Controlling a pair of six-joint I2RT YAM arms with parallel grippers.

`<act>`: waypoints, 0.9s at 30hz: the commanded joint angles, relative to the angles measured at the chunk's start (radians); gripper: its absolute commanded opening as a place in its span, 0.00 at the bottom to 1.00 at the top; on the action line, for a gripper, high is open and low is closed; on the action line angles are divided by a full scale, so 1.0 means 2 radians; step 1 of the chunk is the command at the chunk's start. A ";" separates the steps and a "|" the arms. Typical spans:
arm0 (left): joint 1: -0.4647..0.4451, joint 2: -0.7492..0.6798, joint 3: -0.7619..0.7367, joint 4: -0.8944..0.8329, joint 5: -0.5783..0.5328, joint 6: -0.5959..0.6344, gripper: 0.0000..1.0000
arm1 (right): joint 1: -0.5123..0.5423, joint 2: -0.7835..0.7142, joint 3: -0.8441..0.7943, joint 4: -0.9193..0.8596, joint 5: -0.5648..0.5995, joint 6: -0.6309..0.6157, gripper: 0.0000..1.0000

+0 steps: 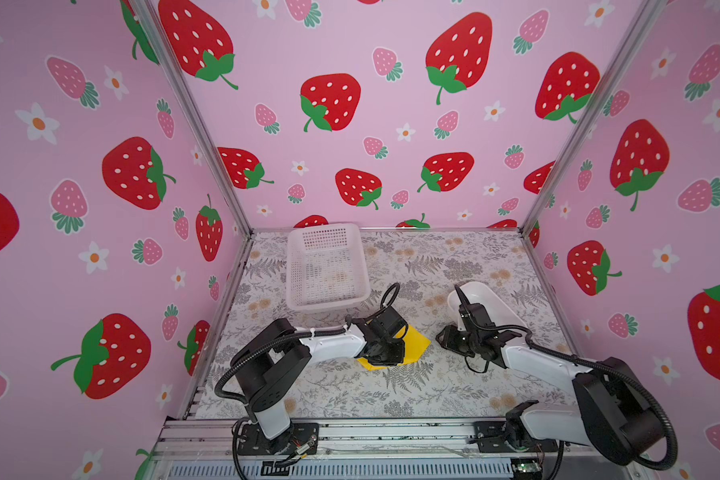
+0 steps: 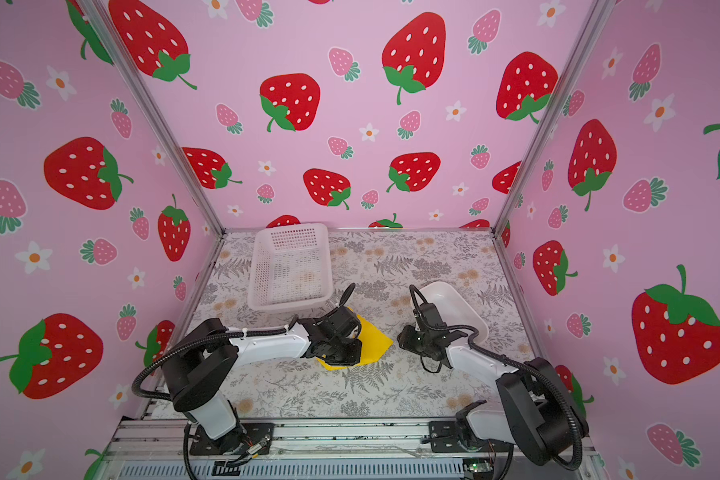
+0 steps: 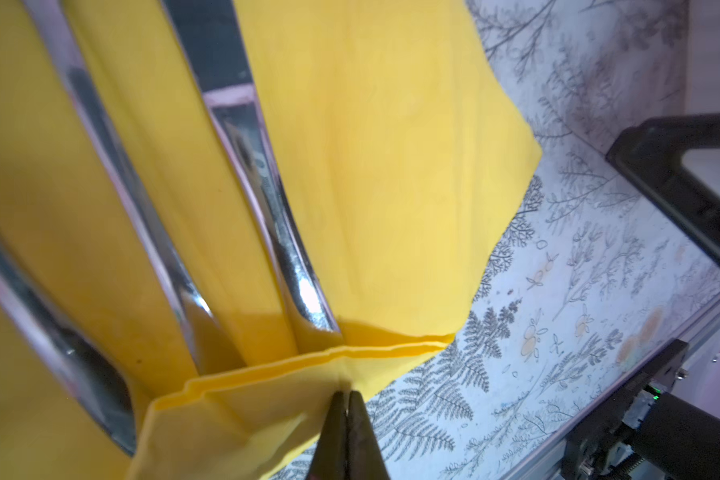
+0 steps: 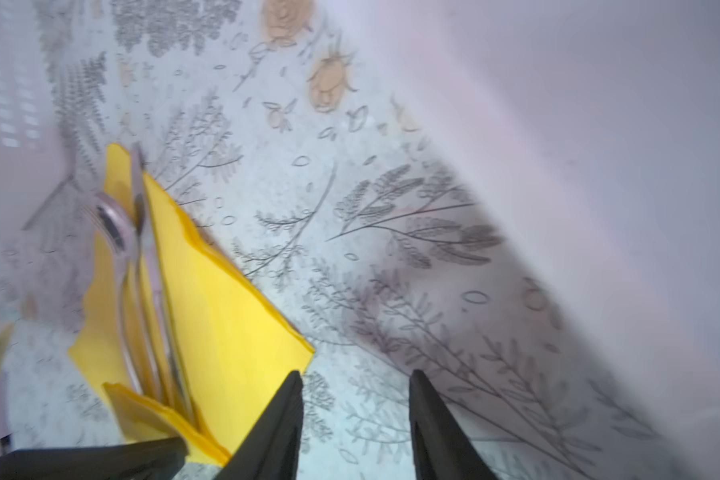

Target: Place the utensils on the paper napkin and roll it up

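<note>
With your left gripper (image 3: 345, 399) pinching the near folded edge of the flimsy paper napkin (image 3: 391, 166) and your right gripper (image 4: 355, 386) open and empty, roll gently from there over the stiff, slippery utensils (image 3: 285, 237).

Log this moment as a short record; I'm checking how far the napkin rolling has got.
paper napkin: yellow, lying on the floral table, one edge folded over
utensils: three metal pieces side by side on the napkin, handle ends tucked under the fold
left gripper: shut, pinching the folded edge
right gripper: open, empty, beside the napkin
basket: white mesh, back left
tray: white, behind the right gripper
rolling: only the first fold made
</note>
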State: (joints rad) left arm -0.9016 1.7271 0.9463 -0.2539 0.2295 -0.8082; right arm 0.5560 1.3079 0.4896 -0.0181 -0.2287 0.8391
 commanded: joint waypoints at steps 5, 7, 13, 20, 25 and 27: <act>-0.001 0.007 0.015 -0.010 0.004 0.004 0.07 | 0.024 0.056 0.018 0.041 -0.065 -0.004 0.47; -0.001 0.007 0.015 -0.010 0.004 0.005 0.07 | 0.025 0.065 0.018 0.030 -0.047 0.008 0.47; 0.000 0.005 0.015 -0.013 0.002 0.005 0.07 | 0.059 0.072 -0.026 0.097 -0.062 0.072 0.47; 0.001 0.004 0.019 -0.020 0.002 0.010 0.07 | 0.085 0.069 -0.056 0.128 -0.050 0.131 0.49; 0.002 0.006 0.013 -0.009 0.002 0.002 0.07 | 0.090 0.033 -0.089 0.173 -0.069 0.181 0.51; 0.002 0.008 0.012 -0.004 0.005 0.000 0.07 | 0.093 0.024 -0.103 0.203 -0.078 0.204 0.51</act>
State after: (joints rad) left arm -0.9005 1.7271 0.9478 -0.2611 0.2371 -0.8066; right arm 0.7284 1.3682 0.3386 0.3756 -0.3683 1.1347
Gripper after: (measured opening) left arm 0.067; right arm 0.507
